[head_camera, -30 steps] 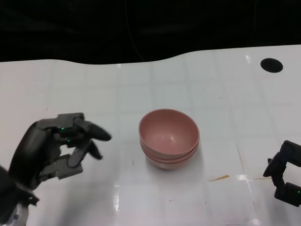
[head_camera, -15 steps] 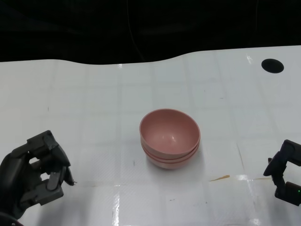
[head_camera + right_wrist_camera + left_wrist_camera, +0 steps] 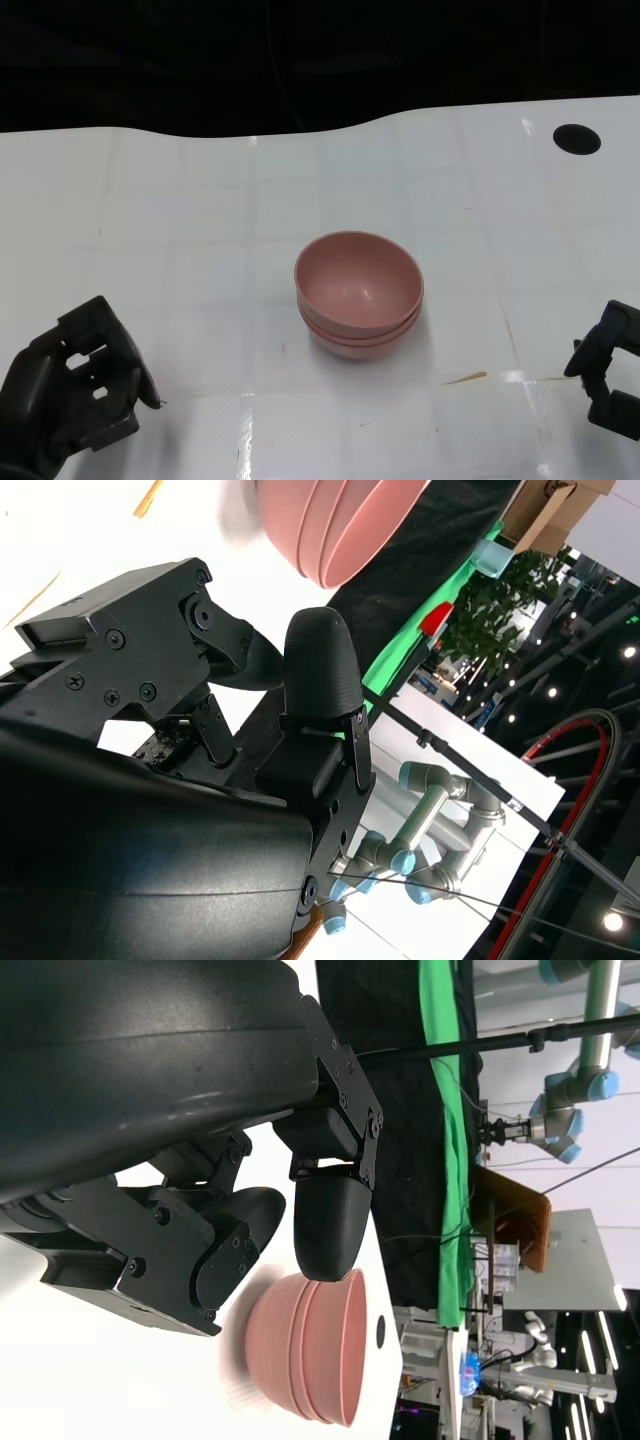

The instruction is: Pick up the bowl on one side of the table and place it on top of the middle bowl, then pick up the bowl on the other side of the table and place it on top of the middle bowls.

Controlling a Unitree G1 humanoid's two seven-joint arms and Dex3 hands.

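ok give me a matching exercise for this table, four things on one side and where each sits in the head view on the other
Things:
1. stacked pink bowls
2. left hand
3. right hand
4. black round hole

Places:
A. lower right edge
B. far right corner of the table
C. middle of the table
D. lower left corner

Pairs: 1-C, 2-D, 3-A, 4-B

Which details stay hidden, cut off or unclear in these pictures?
- Right hand: head view, the picture's edge cuts it; finger pose unclear.
- Stack of nested pink plastic bowls: right wrist view, the top edge crops it; left wrist view, a finger covers part of the rim.
- Left hand: head view, palm side hidden behind its curled fingers.
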